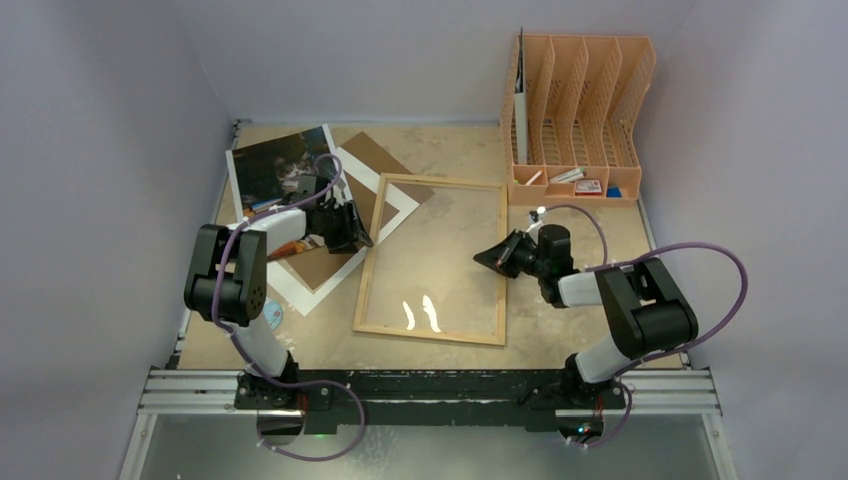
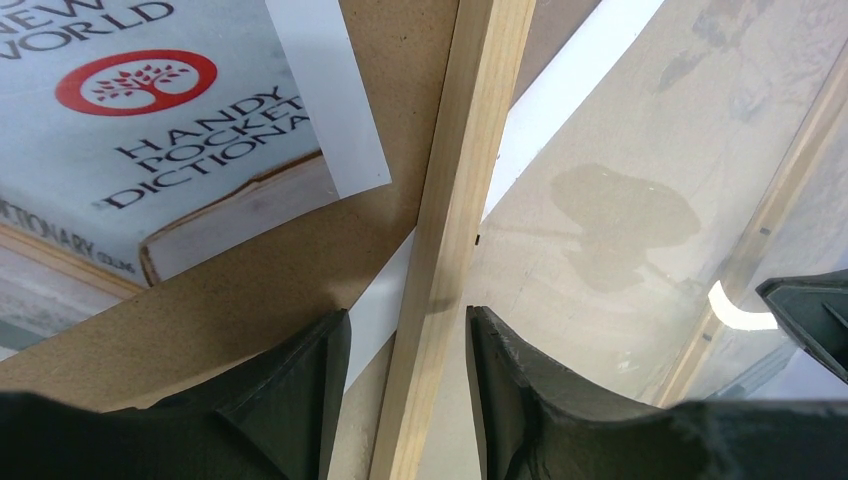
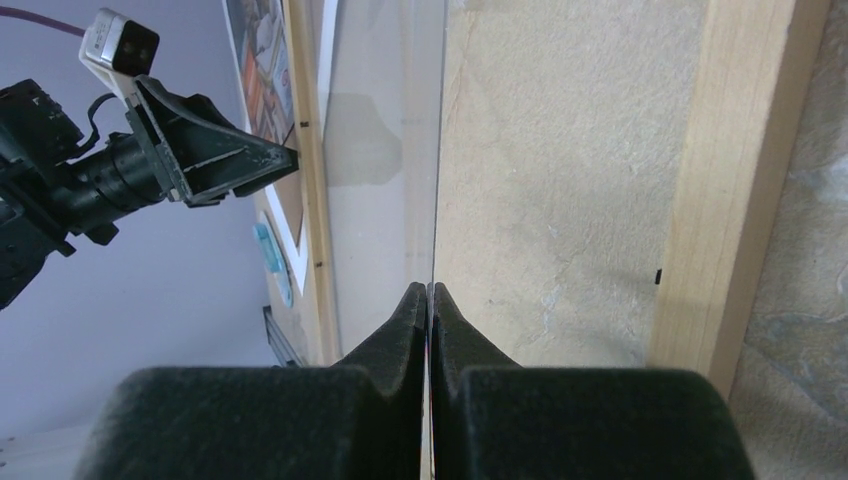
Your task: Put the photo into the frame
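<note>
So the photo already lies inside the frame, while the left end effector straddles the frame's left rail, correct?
No: the top external view shows the photo outside the frame, at the table's far left. The left end effector does straddle that rail.

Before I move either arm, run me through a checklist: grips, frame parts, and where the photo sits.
1. Right gripper holding the clear pane: ok, fingers shut on its edge.
2. Left gripper lined up on the frame: ok, open, one finger on each side of the left rail.
3. Left grip made on the rail: not ok, jaws not closed.
4. White mat and fibreboard back clear of the frame: not ok, the rail lies across both.
5. Photo in the frame: not ok, it lies outside, at the far left.
6. Pane lifted free of the frame: cannot tell.
</note>
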`<action>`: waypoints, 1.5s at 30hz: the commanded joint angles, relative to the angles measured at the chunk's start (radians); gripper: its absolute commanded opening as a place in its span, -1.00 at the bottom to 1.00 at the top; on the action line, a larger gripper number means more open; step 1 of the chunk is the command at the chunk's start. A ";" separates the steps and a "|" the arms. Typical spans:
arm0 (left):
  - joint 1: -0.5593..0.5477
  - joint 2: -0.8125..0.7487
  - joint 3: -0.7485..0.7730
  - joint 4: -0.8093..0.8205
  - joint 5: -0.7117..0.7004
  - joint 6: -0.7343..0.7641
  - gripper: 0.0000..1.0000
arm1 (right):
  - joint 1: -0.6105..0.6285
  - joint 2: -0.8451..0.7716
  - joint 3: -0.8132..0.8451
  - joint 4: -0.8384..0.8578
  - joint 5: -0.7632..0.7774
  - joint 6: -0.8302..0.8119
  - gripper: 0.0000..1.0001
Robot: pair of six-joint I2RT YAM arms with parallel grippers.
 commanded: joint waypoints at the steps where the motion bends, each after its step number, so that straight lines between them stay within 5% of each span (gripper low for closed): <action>1: -0.002 0.029 0.014 0.023 0.011 -0.004 -0.03 | 0.000 -0.013 -0.020 0.030 -0.024 0.024 -1.00; 11: -0.003 0.033 0.022 0.017 0.005 -0.001 -0.04 | 0.001 0.022 0.040 -0.028 -0.065 -0.123 -1.00; 25: -0.001 0.039 0.039 0.004 0.003 0.013 -0.04 | 0.018 0.059 0.083 -0.064 -0.091 -0.227 -0.62; 37: -0.003 0.056 0.053 -0.022 -0.031 0.037 -0.04 | 0.020 0.051 0.154 -0.195 -0.049 -0.369 -0.77; 45: -0.003 0.058 0.056 -0.019 -0.026 0.034 -0.04 | 0.032 0.071 0.149 -0.151 -0.086 -0.344 -0.62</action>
